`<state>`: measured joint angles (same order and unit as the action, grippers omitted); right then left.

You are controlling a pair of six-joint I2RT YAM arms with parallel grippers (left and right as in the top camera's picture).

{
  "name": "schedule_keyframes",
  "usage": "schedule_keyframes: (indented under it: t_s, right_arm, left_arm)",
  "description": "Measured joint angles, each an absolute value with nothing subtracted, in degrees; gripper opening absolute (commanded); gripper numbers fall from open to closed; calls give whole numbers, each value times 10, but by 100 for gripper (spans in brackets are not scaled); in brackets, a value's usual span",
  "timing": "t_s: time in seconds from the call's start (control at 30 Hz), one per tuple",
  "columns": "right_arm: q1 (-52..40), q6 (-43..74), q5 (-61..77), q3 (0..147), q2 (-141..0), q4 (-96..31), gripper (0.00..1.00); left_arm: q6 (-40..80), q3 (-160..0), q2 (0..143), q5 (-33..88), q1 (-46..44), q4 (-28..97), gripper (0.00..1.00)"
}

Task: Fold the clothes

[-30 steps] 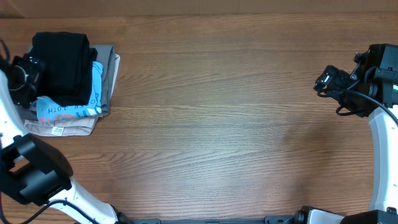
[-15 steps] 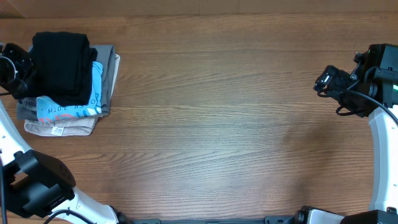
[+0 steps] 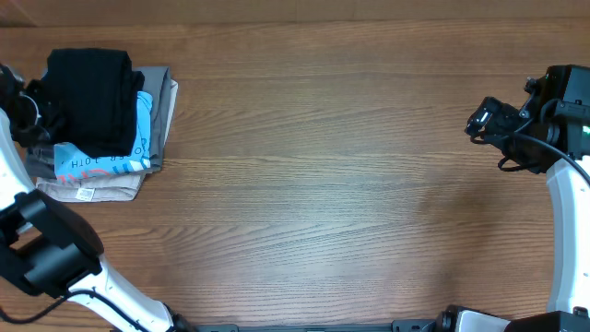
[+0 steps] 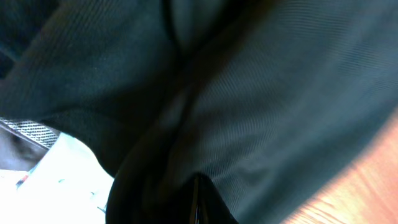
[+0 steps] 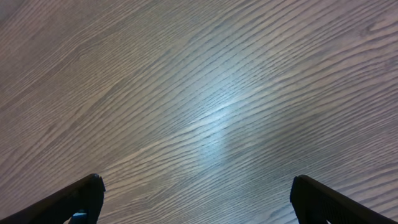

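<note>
Black T-shirt point(image 3: 90, 100), folded into a compact bundle, lies on top of a stack at the far-left edge of the surface point(image 3: 323, 184), above a light-blue-and-white printed garment point(image 3: 101, 159), a grey garment point(image 3: 164, 101) and a beige garment point(image 3: 92, 189). My left claw point(image 3: 35, 101) meets the shirt's left edge and is closed. In the left wrist view dark cloth fills the frame and puckers toward the fingertips, so I judge that a fold is pinched, though the contact itself is hidden. I read the side approach as a way to take only the top layer and leave the stack below alone. My right claw point(image 3: 479, 120) hangs at the far right with its jaws wide apart and nothing between them, well clear of the bare middle where I judge the shirt would be spread.
</note>
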<state>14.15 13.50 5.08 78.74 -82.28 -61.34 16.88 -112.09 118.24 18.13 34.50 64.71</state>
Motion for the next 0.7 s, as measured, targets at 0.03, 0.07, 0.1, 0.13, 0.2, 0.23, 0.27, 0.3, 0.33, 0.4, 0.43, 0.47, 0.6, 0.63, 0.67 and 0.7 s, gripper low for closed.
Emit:
schedule_keyframes:
  t_s: [0.03, 0.07, 0.1, 0.13, 0.2, 0.23, 0.27, 0.3, 0.33, 0.4, 0.43, 0.47, 0.6, 0.63, 0.67, 0.7]
  right_arm:
    - [142, 135, 51, 787, -823, -613, 100]
    - [142, 135, 51, 787, -823, -613, 100]
    - [142, 135, 51, 787, -823, -613, 100]
    - [142, 135, 51, 787, -823, -614, 100]
    - [142, 135, 51, 787, -823, -613, 100]
    - [142, 135, 51, 787, -823, -614, 100]
    - [142, 135, 51, 787, -823, -613, 100]
    - [142, 135, 51, 787, -823, -614, 100]
    - [142, 135, 51, 787, -823, -614, 100]
    - [142, 135, 51, 787, -823, -614, 100]
    - [142, 135, 51, 787, -823, -613, 100]
    - [142, 135, 51, 787, -823, -613, 100]
    - [142, 135, 51, 787, -823, -613, 100]
    - [142, 135, 51, 787, -823, -613, 100]
    - [142, 135, 51, 787, -823, -613, 100]
    - [142, 135, 51, 787, -823, -613, 100]
  left_arm:
    - [167, -1119, 1189, 177, 345, 647, 4]
    - [167, -1119, 1192, 175, 345, 647, 4]
    - [166, -1119, 1192, 173, 345, 647, 4]
    - [165, -1119, 1192, 172, 345, 647, 4]
    - [165, -1119, 1186, 171, 345, 644, 4]
    - [165, -1119, 1181, 171, 344, 642, 5]
    - [165, -1119, 1173, 171, 342, 641, 5]
    - [165, -1119, 1162, 171, 341, 639, 5]
    - [165, -1119, 1146, 173, 338, 636, 5]
    - [165, -1120, 1106, 176, 329, 633, 6]
    - [166, -1122, 1079, 178, 321, 633, 6]
    - [168, -1123, 1053, 179, 311, 634, 7]
    - [172, -1140, 956, 183, 246, 641, 10]
    - [174, -1145, 937, 185, 222, 643, 15]
    - [175, -1148, 925, 187, 201, 644, 24]
    - [174, -1151, 917, 189, 175, 644, 34]
